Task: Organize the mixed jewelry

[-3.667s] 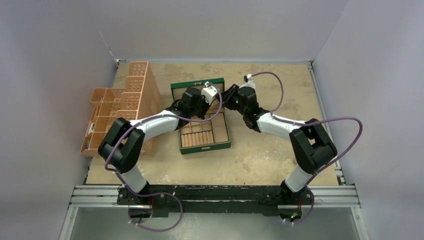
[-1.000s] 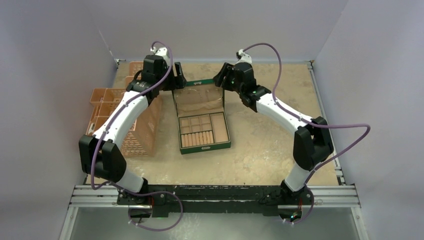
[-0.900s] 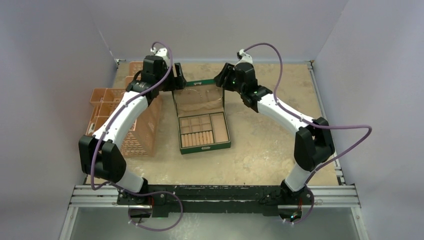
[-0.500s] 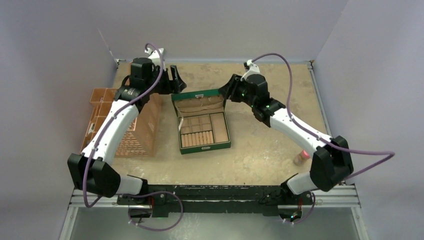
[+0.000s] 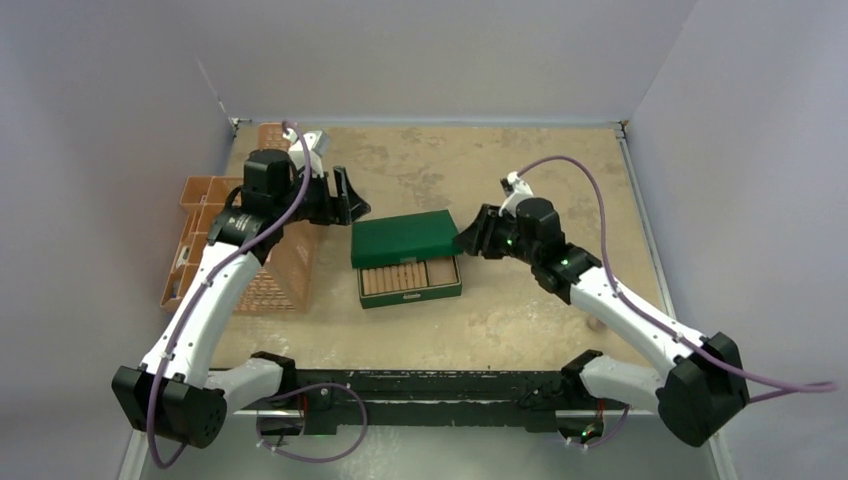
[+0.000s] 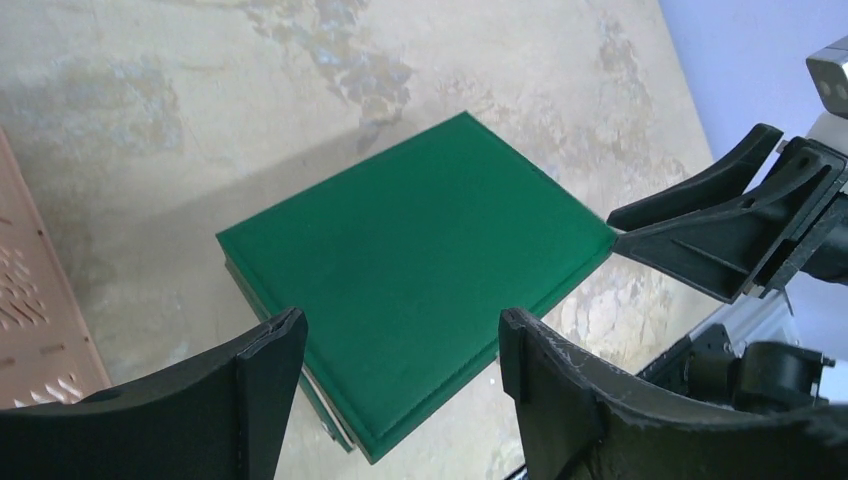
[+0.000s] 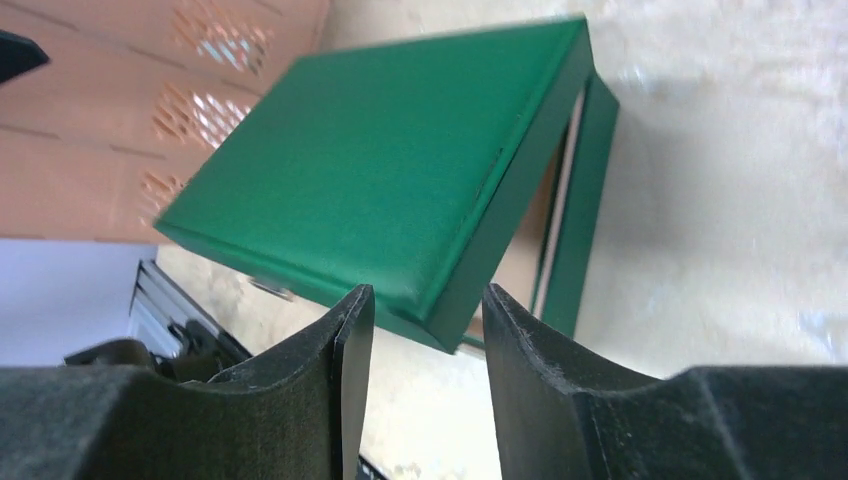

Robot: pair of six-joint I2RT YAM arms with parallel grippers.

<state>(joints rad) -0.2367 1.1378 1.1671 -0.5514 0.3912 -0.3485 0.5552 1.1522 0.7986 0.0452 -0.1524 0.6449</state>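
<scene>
The mixed jewelry is hidden. The green box's lid [image 5: 405,238] [image 6: 420,240] [image 7: 370,170] hangs tilted over the back half of the box. Tan compartments show only along the front wall [image 5: 410,291]. My left gripper [image 5: 350,198] [image 6: 400,330] hovers open above and behind the lid's left side, touching nothing. My right gripper [image 5: 466,241] [image 7: 425,300] is at the lid's right front corner. Its jaws are apart, with that corner at the mouth of the gap, one finger above it and one below.
A stepped orange perforated organizer [image 5: 265,235] [image 6: 40,300] [image 7: 150,100] stands left of the box, under my left arm. A small pink cylinder [image 5: 596,323] peeks out beside my right forearm. Grey walls close the table on three sides.
The lid has swung from upright down over the box. Both arms drew toward the near side. The right gripper followed the lid's corner and its jaws narrowed.
</scene>
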